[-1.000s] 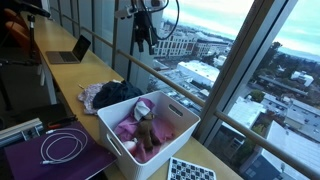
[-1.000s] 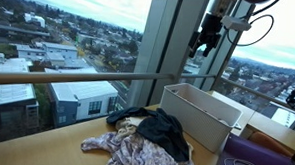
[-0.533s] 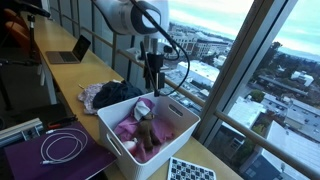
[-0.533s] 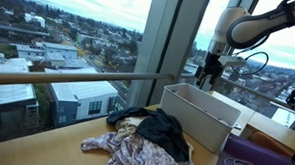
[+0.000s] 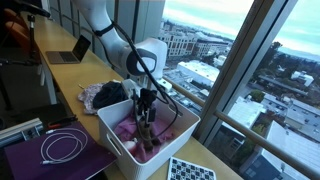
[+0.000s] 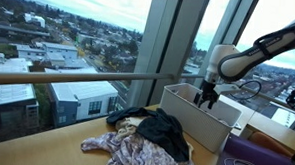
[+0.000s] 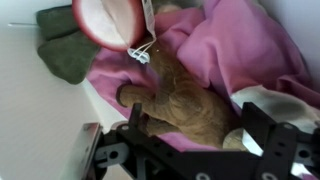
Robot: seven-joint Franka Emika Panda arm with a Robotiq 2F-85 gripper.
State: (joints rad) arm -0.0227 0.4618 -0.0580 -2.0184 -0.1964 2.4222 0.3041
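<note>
One brown plush toy (image 7: 190,105) lies inside the white bin (image 5: 172,148), on pink cloth (image 7: 250,50), directly below the claw (image 5: 146,118). The claw stands wide, one jaw at each side of the toy, not closed on it.

Soft overcast daylight enters through the windows; the wrist view is blurred and dim.

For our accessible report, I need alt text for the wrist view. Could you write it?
Open jaws of the black robot gripper hang over a brown plush toy lying on crumpled pink fabric inside a white plastic bin. A round white piece with a red rim and a dark green cloth lie beyond it.
</note>
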